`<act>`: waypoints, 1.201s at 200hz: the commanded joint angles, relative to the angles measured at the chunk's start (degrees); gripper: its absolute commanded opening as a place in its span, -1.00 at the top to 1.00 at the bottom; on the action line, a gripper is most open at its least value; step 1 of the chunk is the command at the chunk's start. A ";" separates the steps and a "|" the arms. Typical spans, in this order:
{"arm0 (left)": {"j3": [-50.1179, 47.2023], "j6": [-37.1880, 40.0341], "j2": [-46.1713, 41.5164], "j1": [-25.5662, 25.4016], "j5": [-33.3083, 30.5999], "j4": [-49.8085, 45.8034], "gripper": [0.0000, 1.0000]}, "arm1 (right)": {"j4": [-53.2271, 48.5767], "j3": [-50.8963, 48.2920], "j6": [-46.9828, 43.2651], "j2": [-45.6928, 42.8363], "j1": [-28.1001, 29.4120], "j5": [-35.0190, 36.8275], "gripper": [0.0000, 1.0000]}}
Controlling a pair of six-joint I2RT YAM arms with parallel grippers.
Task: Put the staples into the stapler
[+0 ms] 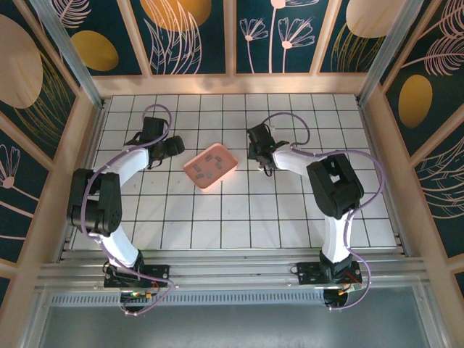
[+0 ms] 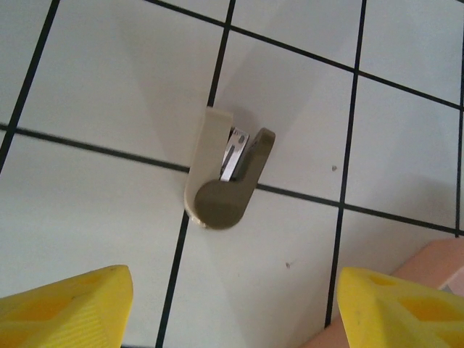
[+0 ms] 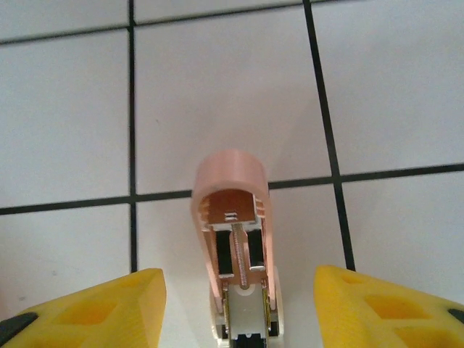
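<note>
left gripper (image 2: pixel 235 293) is being held spread over a beige stapler (image 2: pixel 217 199) (tray (image 2: pixel 431 264) edge nearby); right gripper (image 3: pixel 235 279), spread, astride a pink stapler (image 3: pixel 230 181).

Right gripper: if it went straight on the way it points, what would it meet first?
Likely the open pink plastic stapler, lying on the white gridded table between the right gripper's spread yellow fingers; how far below is unclear.

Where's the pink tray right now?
In the top view the pink tray sits on the table between the left gripper and the right gripper, with the staples inside it.
</note>
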 commanded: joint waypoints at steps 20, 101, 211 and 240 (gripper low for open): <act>8.90 6.19 7.64 0.40 0.19 -5.56 -0.52 | 4.32 -1.62 -3.06 -7.75 -0.19 -1.52 -0.13; 19.06 11.81 18.57 0.45 -3.85 -12.16 -0.48 | 7.76 -2.21 -5.90 -8.65 -0.02 -5.11 -0.12; 20.86 13.64 23.59 0.40 -2.23 -11.37 0.12 | 11.76 -4.86 -7.21 -10.95 -0.02 -6.29 -0.11; 21.06 13.87 23.29 0.39 -1.56 -11.58 0.28 | 12.05 -5.31 -7.75 -11.54 -0.02 -6.20 -0.10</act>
